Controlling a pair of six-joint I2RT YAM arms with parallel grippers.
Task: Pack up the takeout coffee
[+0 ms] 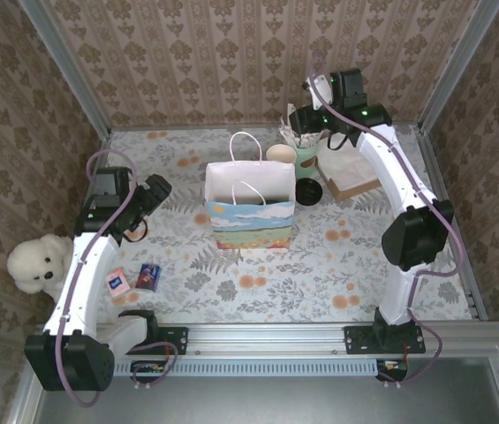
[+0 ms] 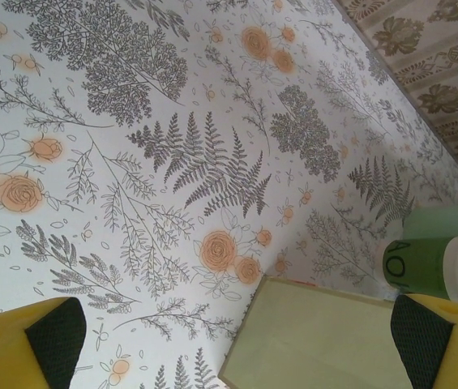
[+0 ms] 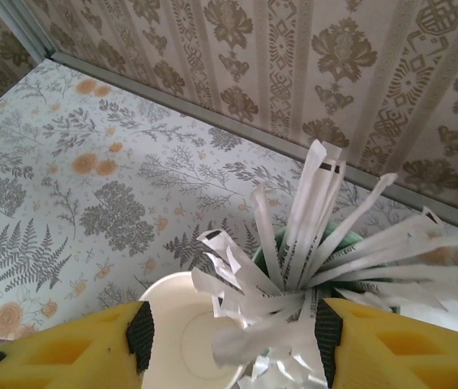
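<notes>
From above, we saw the cream paper cup (image 1: pixel 281 155) standing upper centre on the flowered table (image 1: pixel 364 256), just beside a green cup (image 1: pixel 307 157) stuffed with white sticks (image 1: pixel 298 134). The brown carrier tray (image 1: pixel 359 187) lay to the right of them, though it was too small in the frame for us to make out its pockets. A paper bag (image 1: pixel 249 205) stood open in the middle. The right claw (image 1: pixel 302 124) hovered over the two cups. In its wrist view its yellow fingers (image 3: pixel 66 348) stood apart on either side of the sticks, the left one above the cream cup's mouth, pinching nothing. The left claw (image 1: pixel 161 187), left of the bag, was spread wide above the table.
</notes>
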